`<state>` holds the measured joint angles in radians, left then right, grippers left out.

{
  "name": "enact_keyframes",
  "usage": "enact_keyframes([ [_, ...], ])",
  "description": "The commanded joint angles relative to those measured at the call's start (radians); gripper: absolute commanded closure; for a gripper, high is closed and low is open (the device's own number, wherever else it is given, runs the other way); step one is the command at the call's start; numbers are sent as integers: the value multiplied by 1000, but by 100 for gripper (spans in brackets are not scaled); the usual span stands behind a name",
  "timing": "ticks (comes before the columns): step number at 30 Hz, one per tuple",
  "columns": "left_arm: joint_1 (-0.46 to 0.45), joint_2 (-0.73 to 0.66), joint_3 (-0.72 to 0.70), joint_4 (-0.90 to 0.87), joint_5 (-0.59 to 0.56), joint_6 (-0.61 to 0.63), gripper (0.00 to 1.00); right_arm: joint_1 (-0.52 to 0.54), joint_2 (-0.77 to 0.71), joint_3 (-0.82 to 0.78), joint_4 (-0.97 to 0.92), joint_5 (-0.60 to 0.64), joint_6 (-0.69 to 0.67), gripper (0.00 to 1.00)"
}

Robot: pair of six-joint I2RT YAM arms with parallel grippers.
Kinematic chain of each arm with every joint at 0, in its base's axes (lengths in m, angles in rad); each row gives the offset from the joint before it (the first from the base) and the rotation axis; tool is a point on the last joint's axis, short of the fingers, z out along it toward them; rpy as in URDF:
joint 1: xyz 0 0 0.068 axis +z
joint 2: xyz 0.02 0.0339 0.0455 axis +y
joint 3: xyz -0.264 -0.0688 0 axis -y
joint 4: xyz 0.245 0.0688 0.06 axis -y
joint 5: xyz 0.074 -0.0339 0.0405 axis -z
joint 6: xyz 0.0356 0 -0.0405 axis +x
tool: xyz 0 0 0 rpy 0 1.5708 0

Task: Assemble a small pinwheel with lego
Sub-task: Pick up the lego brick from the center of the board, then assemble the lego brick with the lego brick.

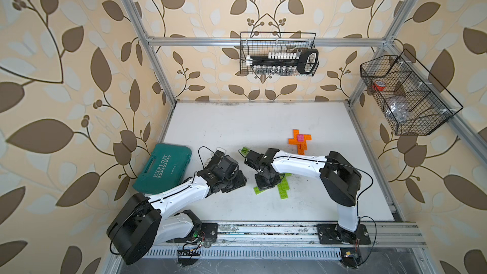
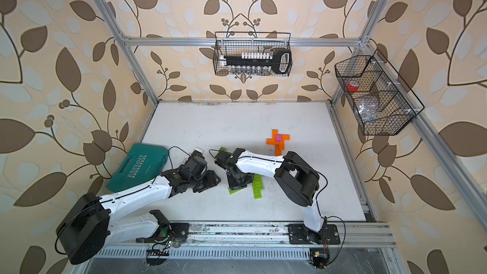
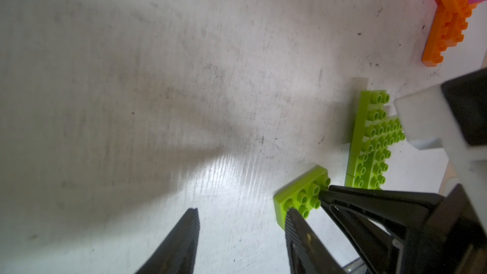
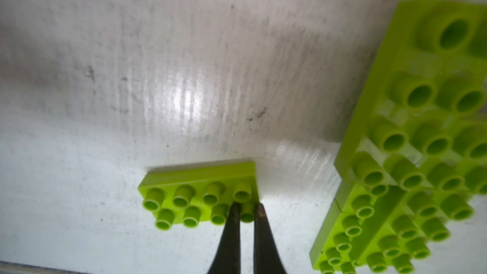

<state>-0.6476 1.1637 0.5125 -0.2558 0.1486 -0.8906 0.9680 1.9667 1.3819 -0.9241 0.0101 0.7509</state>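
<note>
The right gripper (image 4: 246, 213) was pressed together on what seemed a single stud at the end corner of the loose lime brick (image 4: 200, 180), which lay flat on the table (image 4: 158, 75). Just beside that end, across a narrow gap, lay the joined lime bricks (image 4: 395, 154). Open table stretched ahead of the tips. The left gripper (image 3: 241, 214) stood spread and empty near the brick's other end. The orange cross (image 1: 300, 142) lay well beyond.
</note>
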Motion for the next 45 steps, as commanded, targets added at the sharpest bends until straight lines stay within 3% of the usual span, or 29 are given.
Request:
enact_keyframes([
  [1,-3,-17,0,46,9,28,45,2,-63,-12,8,-10,-8,95],
  [10,-61,25,27,111,14,55,44,-74,-167,-126,10,1,40,95],
  [23,-157,113,99,124,-14,100,44,-118,-171,-168,-2,38,54,96],
  [45,-169,128,105,118,-36,102,44,-152,-119,-183,32,22,42,97],
])
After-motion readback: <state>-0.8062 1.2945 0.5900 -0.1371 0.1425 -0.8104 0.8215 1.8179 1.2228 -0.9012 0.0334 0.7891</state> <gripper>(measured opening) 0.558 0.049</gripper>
